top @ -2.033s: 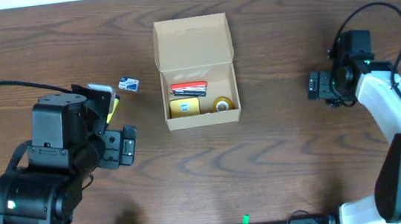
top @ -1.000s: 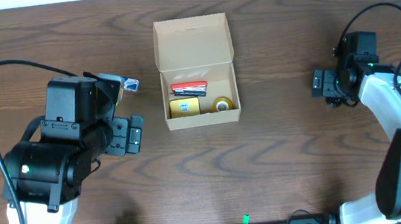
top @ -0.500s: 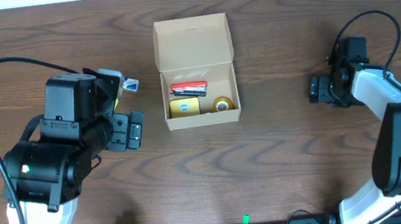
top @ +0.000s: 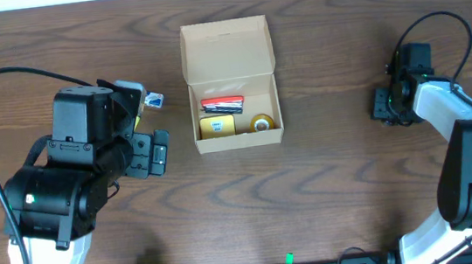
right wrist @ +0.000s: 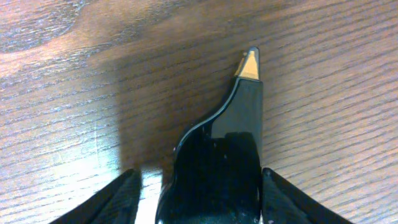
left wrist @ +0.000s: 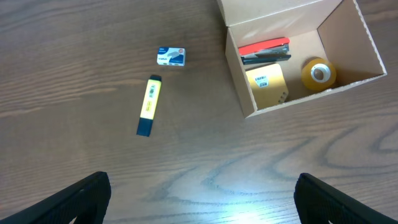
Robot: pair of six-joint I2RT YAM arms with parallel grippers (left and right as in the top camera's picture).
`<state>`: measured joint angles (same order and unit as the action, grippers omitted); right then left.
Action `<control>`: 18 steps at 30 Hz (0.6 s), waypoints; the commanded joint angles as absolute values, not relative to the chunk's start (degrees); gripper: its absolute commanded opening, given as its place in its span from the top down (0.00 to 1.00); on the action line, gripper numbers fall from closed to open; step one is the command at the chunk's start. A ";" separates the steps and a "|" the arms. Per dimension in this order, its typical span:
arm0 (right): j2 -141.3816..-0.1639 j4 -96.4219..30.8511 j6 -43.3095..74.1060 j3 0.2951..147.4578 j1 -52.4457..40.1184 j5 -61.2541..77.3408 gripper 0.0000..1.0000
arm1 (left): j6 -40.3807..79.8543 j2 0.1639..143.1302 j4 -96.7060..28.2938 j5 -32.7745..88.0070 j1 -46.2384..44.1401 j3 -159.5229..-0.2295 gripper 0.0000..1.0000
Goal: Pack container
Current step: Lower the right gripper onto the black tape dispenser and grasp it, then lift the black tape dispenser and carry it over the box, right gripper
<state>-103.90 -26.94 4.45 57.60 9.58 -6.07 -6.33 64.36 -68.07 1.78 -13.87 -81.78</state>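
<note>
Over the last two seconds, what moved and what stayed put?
The left gripper moved forward, away from its base and slightly toward the container, open and empty. The right gripper moved down and began closing. The container, its contents and the small blue-white packet stayed put.

highlighter (left wrist: 148,114), small box (left wrist: 170,56): left of container (top: 227,45) | tape roll (left wrist: 318,73): inside

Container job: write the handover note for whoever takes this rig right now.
Left gripper: open, empty.
Right gripper: down near the table, a black tan-tipped object between its fingers; grip unclear.
Container: lid open, holding red stapler, yellow box, tape roll.
To do: highlighter and small blue-white box lie outside; pack them, close lid.
</note>
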 commanded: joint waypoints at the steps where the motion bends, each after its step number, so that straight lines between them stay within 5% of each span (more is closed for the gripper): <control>1: -104.92 -26.76 5.43 57.23 10.22 -6.61 0.43 | -7.31 64.34 -67.99 2.37 -13.50 -82.28 0.05; 9: -104.92 -26.30 5.74 57.23 10.22 -6.63 0.61 | -7.29 64.34 -67.66 2.39 -13.50 -82.28 0.05; 15: -104.90 -25.71 5.72 57.43 10.20 -5.63 0.98 | -7.29 64.34 -67.07 2.42 -13.50 -82.28 0.05; 18: -104.86 -26.59 5.72 58.39 10.17 -3.03 0.99 | -7.29 64.34 -66.98 2.39 -13.50 -82.28 0.05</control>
<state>-104.03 -26.11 5.43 57.65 9.58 -5.50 -6.31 64.36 -67.02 1.80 -13.87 -81.78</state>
